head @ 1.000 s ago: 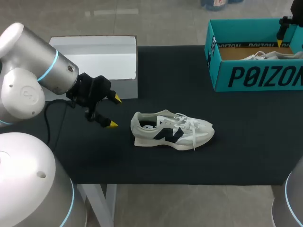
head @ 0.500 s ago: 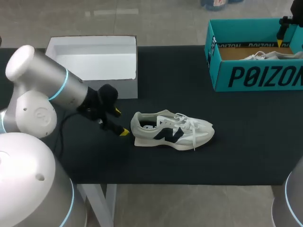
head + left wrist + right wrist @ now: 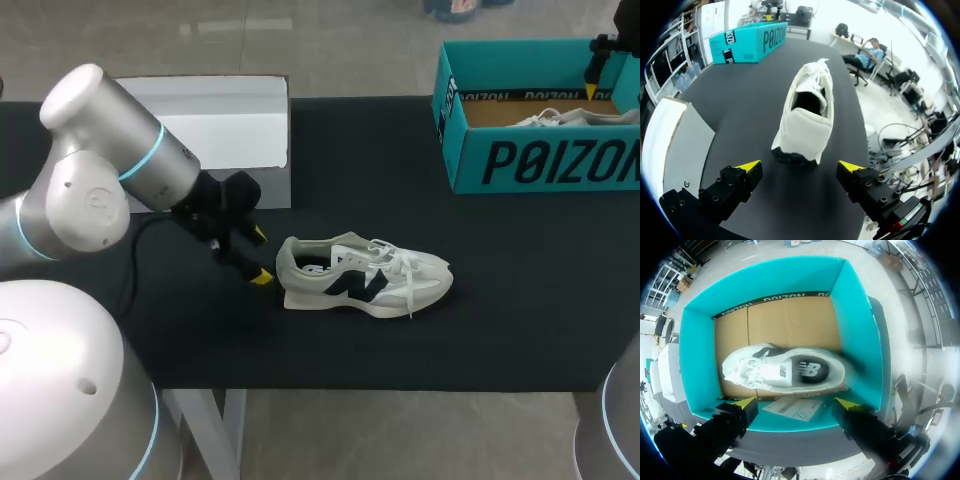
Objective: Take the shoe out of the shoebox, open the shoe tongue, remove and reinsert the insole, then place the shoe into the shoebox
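Shoe point(image 3: 360, 275): mid-table, heel at 9 o'clock | left gripper point(image 3: 259, 257): jaws open, just short of heel | right gripper point(image 3: 795, 402): open above shoebox point(image 3: 540, 150), 1 o'clock | advise: centre heel between jaws before closing.

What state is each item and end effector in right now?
Shoe on table: upright on its sole, outside the shoebox.
Teal shoebox: open, another shoe inside.
White box: open.
Left end effector: open, just behind the shoe's heel.
Right end effector: open, over the teal shoebox.
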`<action>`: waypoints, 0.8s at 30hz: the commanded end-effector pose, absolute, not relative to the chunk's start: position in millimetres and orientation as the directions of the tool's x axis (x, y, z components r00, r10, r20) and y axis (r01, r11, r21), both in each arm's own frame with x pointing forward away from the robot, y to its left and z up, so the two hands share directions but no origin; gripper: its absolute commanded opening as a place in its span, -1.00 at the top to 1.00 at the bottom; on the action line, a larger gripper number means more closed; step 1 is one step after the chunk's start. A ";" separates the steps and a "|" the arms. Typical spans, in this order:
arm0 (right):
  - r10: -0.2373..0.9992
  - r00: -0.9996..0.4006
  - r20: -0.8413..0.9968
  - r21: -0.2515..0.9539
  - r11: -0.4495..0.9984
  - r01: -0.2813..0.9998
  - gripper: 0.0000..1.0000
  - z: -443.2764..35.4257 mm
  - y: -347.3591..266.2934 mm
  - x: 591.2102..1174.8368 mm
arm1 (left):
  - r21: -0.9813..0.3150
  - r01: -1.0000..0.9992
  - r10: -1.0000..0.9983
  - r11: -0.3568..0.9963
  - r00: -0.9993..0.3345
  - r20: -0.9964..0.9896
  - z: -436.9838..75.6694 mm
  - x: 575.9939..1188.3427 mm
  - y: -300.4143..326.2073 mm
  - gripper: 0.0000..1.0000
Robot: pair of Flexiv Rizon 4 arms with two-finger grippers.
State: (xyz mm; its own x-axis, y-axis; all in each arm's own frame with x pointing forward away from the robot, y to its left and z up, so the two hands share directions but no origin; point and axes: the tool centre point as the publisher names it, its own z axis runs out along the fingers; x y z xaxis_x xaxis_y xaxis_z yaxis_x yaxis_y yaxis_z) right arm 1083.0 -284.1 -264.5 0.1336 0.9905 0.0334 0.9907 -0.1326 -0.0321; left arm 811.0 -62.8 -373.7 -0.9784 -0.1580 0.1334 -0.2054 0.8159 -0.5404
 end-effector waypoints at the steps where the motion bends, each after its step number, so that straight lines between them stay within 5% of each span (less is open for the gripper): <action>1: 0.990 0.134 0.033 -0.031 -0.133 0.991 -1.00 -264.4 -283.9 1082.9 | -0.553 -0.153 -0.124 0.819 -0.988 0.089 -380.4 808.1 -69.2 -1.00; 24: 0.990 0.134 0.033 -0.031 -0.133 0.991 -1.00 -264.4 -283.9 1082.9 | -0.691 0.105 0.083 0.715 -0.994 -0.065 -399.0 828.5 -79.0 -1.00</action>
State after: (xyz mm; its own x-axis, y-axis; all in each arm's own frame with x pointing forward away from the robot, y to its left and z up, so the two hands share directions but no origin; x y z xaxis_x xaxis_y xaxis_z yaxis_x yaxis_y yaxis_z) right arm 1083.0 -284.1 -264.5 0.1335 0.9905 0.0333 0.9907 -0.1325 -0.0320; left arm 825.7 -81.8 -391.3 -0.9946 0.0796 -0.0661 0.1034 0.7471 -0.6567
